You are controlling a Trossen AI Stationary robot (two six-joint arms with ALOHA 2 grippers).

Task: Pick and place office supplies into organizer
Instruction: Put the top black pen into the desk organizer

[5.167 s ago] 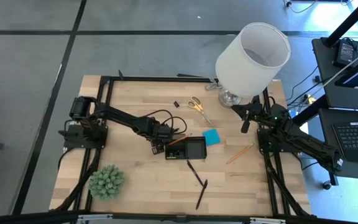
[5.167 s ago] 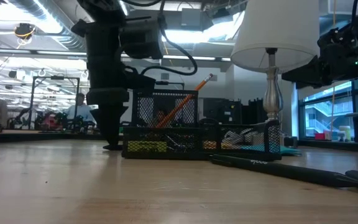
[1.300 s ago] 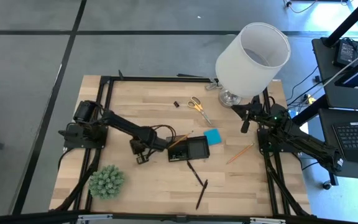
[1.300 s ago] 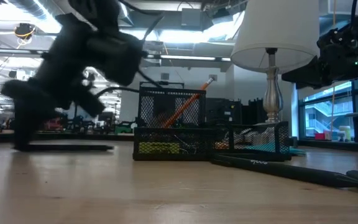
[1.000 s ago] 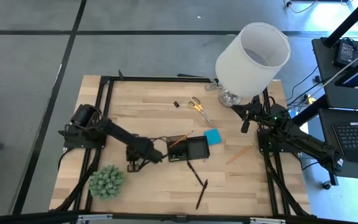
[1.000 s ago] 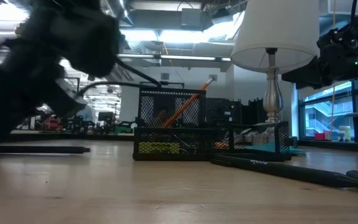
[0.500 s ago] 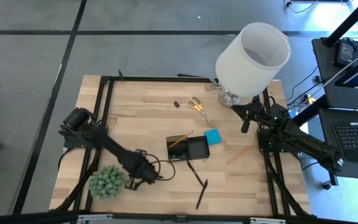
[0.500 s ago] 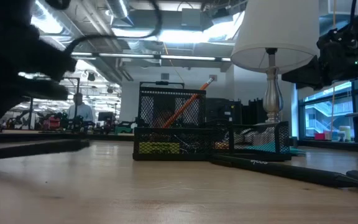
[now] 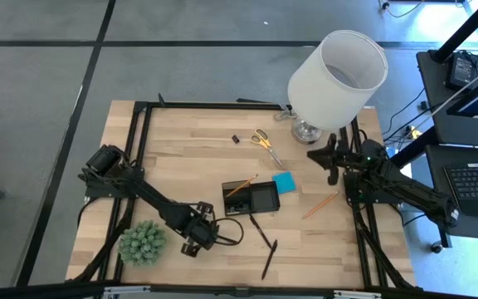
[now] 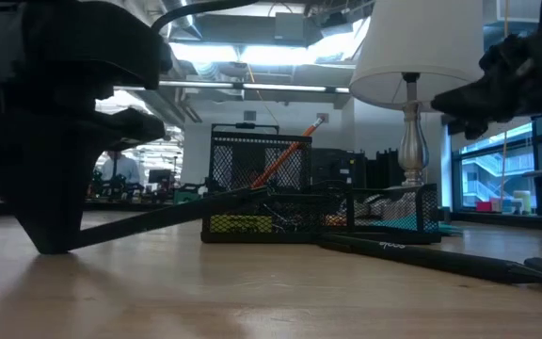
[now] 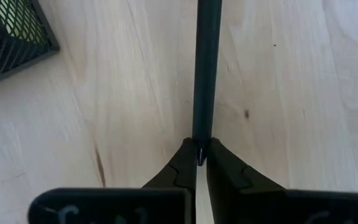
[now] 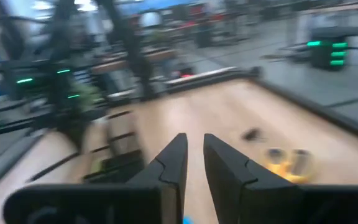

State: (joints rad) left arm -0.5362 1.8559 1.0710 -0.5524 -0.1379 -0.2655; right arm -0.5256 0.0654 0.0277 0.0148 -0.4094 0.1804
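My left gripper [image 9: 193, 241] stands near the table's front edge, beside the green plant ball, shut on a black pen [image 11: 205, 74]. In the low view the pen [image 10: 158, 218] slopes up from the fingers toward the black mesh organizer [image 9: 250, 198], in which an orange pencil [image 9: 241, 187] leans. Two more black pens [image 9: 260, 231] lie in front of the organizer, and the blue pad [image 9: 283, 183] lies to its right. The scissors [image 9: 264, 141] and a black clip [image 9: 235, 139] lie farther back. My right gripper [image 9: 324, 159] hovers by the lamp's foot, its fingers a narrow gap apart with nothing between them. My left gripper pinches one end of the black pen [image 11: 200, 138] between its two fingertips [image 11: 182, 163]. The pen runs straight on from the fingers, in line with them. In the low view its free end [image 10: 252, 194] stands higher than the held end and points at the organizer.
A big white lamp [image 9: 338, 75] stands at the back right. A green spiky plant ball [image 9: 142, 242] sits at the front left, close to my left arm. A loose orange pencil [image 9: 320, 205] lies right of the organizer. Bare wood shows left of the organizer.
My left gripper has carried the black pen toward the table's near edge, then a little to the right, and has turned: the pen, level before, now slopes up toward the organizer. My right gripper has started shifting toward the table's left.
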